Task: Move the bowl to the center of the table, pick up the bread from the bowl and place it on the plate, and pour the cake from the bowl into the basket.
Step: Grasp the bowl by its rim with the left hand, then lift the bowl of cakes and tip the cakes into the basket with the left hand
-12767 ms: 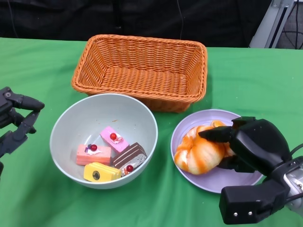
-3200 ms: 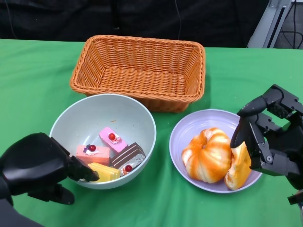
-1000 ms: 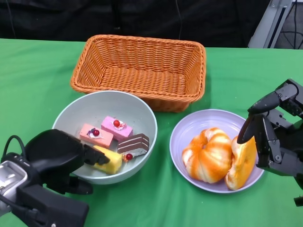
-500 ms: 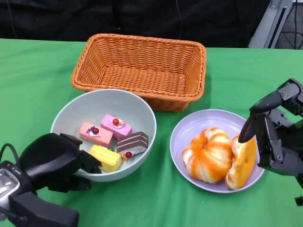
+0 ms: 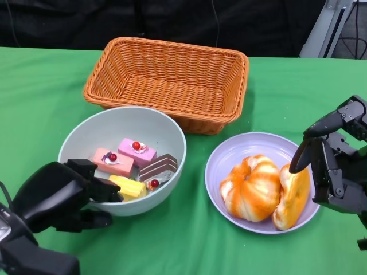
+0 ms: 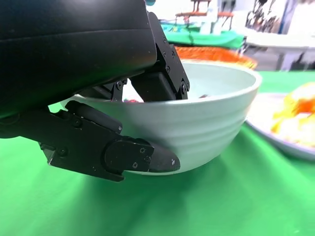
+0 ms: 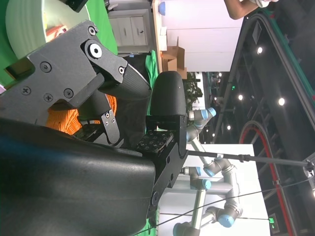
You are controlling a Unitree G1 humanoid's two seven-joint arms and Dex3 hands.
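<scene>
Four cakes sit in the bowl my left hand pinches by its near rim, ready to tip into the basket just behind; right hand hovers closed, holding nothing (bread already plated).

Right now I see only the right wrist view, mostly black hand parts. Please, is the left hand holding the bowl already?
Observer: Yes. The left hand grips the bowl at its near rim, fingers inside, thumb under the outer wall.
Operator: Is the bread out of it?
Observer: Yes. Two bread pieces lie on the plate; only cakes are in the bowl.
Operator: And my right hand?
Observer: The right hand holds nothing, its fingers beside the plate's right edge.
</scene>
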